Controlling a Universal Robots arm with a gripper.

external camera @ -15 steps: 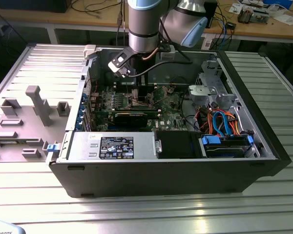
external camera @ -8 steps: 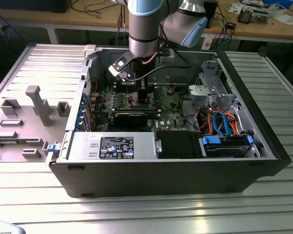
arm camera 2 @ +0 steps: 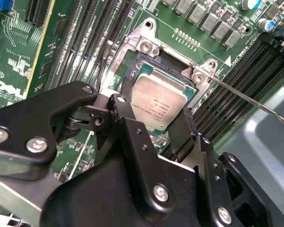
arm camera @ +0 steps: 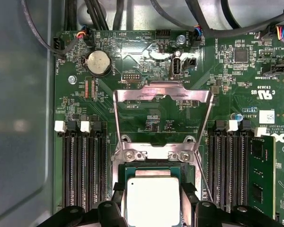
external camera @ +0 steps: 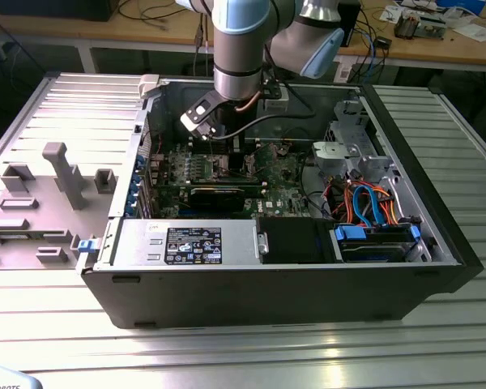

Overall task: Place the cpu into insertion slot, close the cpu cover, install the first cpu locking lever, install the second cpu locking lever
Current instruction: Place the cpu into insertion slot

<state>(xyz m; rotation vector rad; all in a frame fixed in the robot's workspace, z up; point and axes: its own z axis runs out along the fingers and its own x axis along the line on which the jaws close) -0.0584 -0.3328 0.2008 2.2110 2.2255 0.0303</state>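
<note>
My gripper [arm camera 2: 156,111] hangs low over the green motherboard [external camera: 283,166] inside the open computer case. The cpu [arm camera 2: 158,101], a small square chip with a silver-grey top, sits between the two black fingers [arm camera 2: 125,113], which press against its opposite edges. It is right at the insertion slot [arm camera 2: 146,45], whose dark inside shows along one side of the chip. In the first wrist view the cpu [arm camera: 153,198] lies below the cpu cover [arm camera: 180,93], a silvery frame folded back open over the board. A thin locking lever [arm camera 2: 248,98] stands out sideways from the socket.
Black memory slots [arm camera: 83,170] flank the socket on both sides. A long black expansion card [external camera: 219,194] lies nearer the case front. Drive bays with orange and blue cables [external camera: 364,203] fill the exterior view's right. A grey fixture plate [external camera: 40,203] lies outside the case.
</note>
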